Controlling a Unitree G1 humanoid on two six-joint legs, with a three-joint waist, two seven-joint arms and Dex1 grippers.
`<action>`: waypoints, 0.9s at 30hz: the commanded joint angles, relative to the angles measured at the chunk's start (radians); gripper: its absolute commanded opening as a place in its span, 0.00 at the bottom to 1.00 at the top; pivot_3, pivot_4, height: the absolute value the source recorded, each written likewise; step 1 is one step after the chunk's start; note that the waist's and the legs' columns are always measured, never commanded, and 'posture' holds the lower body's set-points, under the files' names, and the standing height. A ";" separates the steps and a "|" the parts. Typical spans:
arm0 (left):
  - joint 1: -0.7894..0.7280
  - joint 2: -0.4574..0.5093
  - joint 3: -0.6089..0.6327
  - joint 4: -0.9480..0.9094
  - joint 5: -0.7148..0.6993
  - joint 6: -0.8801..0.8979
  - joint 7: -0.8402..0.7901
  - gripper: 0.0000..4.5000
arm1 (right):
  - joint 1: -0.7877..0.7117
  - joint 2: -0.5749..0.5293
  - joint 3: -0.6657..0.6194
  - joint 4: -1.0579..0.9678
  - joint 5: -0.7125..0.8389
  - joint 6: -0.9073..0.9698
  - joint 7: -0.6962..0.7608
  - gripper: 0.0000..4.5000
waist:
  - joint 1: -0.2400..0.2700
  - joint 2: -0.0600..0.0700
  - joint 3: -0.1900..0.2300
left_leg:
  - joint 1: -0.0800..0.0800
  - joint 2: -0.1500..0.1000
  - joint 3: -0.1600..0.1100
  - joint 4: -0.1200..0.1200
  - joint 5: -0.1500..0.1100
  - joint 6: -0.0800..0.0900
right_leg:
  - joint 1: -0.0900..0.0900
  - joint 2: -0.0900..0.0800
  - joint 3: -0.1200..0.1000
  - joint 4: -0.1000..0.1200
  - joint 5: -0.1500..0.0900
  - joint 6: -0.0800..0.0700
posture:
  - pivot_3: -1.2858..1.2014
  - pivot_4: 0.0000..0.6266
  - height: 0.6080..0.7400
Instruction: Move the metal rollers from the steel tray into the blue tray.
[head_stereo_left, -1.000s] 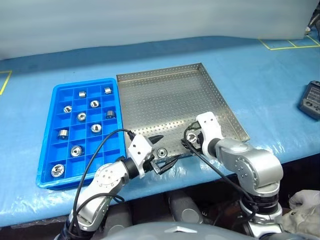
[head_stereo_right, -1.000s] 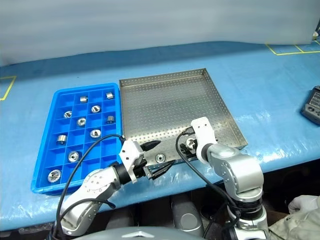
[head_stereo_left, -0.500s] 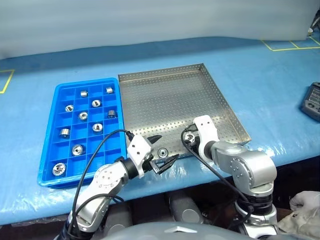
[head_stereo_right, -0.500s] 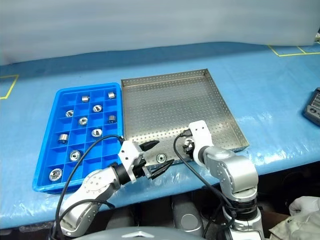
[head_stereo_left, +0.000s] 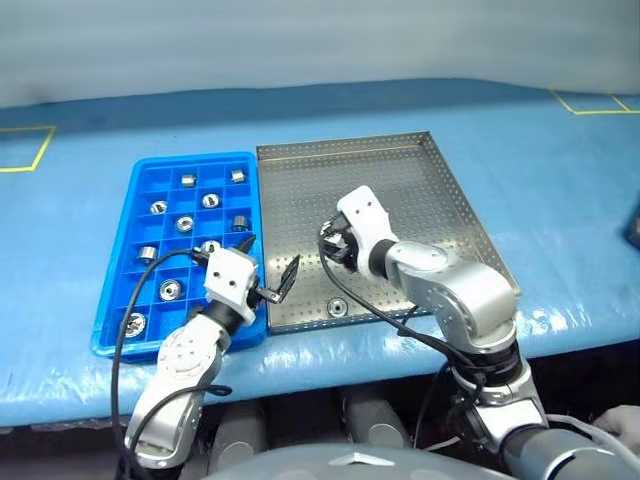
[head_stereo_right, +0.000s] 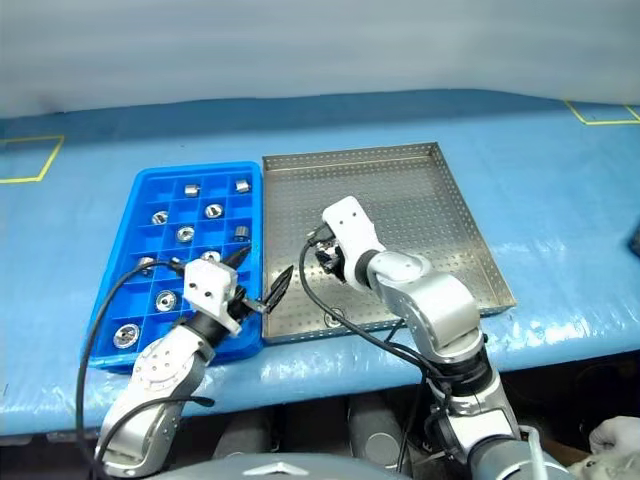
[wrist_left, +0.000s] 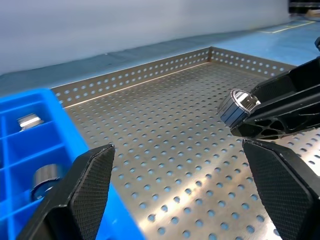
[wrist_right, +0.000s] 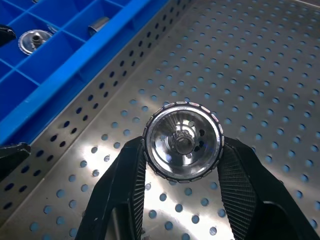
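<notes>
Roller (wrist_right: 182, 139) sits clamped across its rim in my right gripper (head_stereo_left: 338, 243), above the steel tray (head_stereo_left: 440, 180). I judge it small, hard, dense and slippery, so the rim grip suits. Another roller (head_stereo_left: 338, 307) lies near the tray's front edge. My left gripper (head_stereo_left: 268, 268), jaws wide and empty, hovers beside the blue tray (head_stereo_left: 112, 322), possibly crowding the drop.

You see the right gripper (wrist_right: 182, 150) now clamped on a metal roller (wrist_right: 183, 139), lifted off the near edge of the steel tray (head_stereo_left: 420, 180) toward the blue tray (head_stereo_left: 150, 200). Your left gripper (head_stereo_left: 268, 268) shifts left, jaws apart, over the trays' shared edge.
</notes>
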 joint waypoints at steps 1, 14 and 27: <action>0.052 -0.006 0.020 -0.096 0.015 -0.019 0.030 1.00 | -0.056 0.026 0.048 0.030 0.014 -0.089 0.043 0.38 | 0.025 0.000 0.000 | 0.000 0.000 0.000 0.000 0.000 0.000 | 0.000 0.000 0.000 0.000 0.000 0.000 | 0.60 0.24 1.00; 0.305 -0.033 0.027 -0.247 0.047 -0.038 0.106 1.00 | -0.110 0.061 0.187 0.208 0.004 -0.237 0.171 0.38 | 0.146 0.000 0.000 | 0.000 0.000 0.000 0.001 0.000 0.000 | 0.000 0.000 -0.002 0.000 -0.005 -0.008 | 0.68 0.24 1.00; 0.294 -0.026 -0.020 -0.229 0.030 -0.040 0.072 1.00 | -0.082 -0.020 0.178 0.172 -0.002 -0.190 0.184 0.99 | 0.184 0.000 0.000 | 0.000 0.000 0.000 0.001 0.000 0.000 | 0.000 -0.001 -0.002 -0.001 -0.005 -0.008 | 0.64 0.24 1.00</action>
